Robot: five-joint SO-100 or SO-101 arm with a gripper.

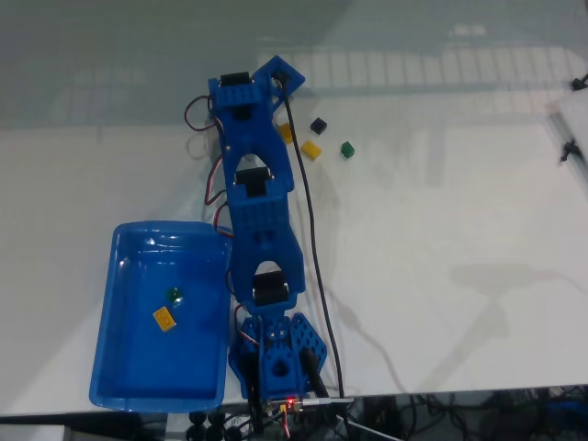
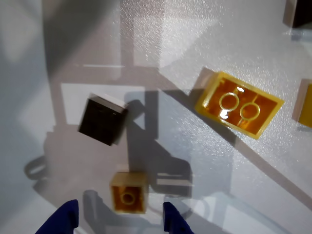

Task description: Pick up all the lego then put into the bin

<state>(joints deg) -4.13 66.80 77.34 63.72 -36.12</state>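
Note:
In the wrist view my gripper (image 2: 118, 223) is open, its two blue fingertips (image 2: 63, 220) rising from the bottom edge. A small yellow-orange lego (image 2: 128, 197) lies on the table just ahead of them, in line with the gap. A black lego (image 2: 102, 120) lies beyond it, and a larger yellow lego (image 2: 239, 108) lies underside up to the right. In the fixed view the gripper (image 1: 276, 83) is at the far end of the arm, near black (image 1: 318, 125), yellow (image 1: 311, 150) and green (image 1: 347, 149) lego. The blue bin (image 1: 124, 276) holds a green lego (image 1: 172, 294) and a yellow lego (image 1: 163, 319).
The blue arm (image 1: 262, 230) stretches from its base (image 1: 276, 363) at the near table edge, along the bin's right side. A black cable (image 1: 317, 257) runs beside it. Another yellow lego (image 2: 304, 109) and a dark one (image 2: 300, 12) sit at the wrist view's right edge. White table lies to the right.

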